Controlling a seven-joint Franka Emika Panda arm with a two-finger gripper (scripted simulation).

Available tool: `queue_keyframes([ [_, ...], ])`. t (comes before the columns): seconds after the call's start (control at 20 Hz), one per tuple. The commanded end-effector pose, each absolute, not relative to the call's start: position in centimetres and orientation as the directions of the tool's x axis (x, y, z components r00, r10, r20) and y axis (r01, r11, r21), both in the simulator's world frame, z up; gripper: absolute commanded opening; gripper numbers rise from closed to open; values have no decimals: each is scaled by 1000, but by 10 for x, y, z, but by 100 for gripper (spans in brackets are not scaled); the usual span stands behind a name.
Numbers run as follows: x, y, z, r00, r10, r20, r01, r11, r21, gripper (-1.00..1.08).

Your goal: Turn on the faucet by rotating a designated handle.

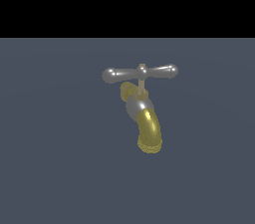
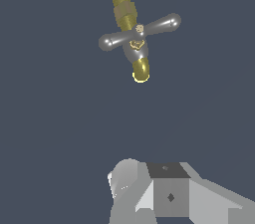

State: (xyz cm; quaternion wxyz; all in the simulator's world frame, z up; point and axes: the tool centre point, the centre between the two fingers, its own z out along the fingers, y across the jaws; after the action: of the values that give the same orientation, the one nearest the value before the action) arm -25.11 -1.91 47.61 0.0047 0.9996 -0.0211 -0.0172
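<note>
Item 1. Table (image 1: pixel 50 168): plain slate-grey surface, carrying the tap. The arm does not appear in the exterior view.

Item 2. Claw (image 2: pixel 159 195): white and grey body only, seen at the edge of the wrist view. The fingertips are out of frame, so whether they are spread or pressed together cannot be told. It holds nothing visible and touches nothing.

Item 3. Faucet (image 1: pixel 144 118): small tap, silver-grey body, brass ribbed spout curving downward, brass stub behind. Position: well ahead of the claw and apart from it, with bare surface between.

Item 4. Handle (image 1: pixel 140 72): glossy silver crossbar, two tapered arms with rounded bulbs, seated level on a thin brass stem above the tap body. In the wrist view it (image 2: pixel 139 31) lies slantwise across the spout line. Untouched.

Step in hand, as judged: approach, not yet contact. To do it well, bring the claw over to the nearer bulb, come down beside that arm rather than onto the stem, and push near the bulb end, where leverage is greatest. Sweep in an arc around the stem so contact is not lost; a straight push would likely slide off the rounded tip.
</note>
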Motion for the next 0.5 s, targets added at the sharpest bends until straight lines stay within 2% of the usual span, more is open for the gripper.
queue_keyframes([
  [0.0, -251, -19, 476, 999, -42, -34, -42, -999, 10, -100],
  [0.45, -251, -25, 469, 999, 6, -34, 6, -1000, 9, -100],
])
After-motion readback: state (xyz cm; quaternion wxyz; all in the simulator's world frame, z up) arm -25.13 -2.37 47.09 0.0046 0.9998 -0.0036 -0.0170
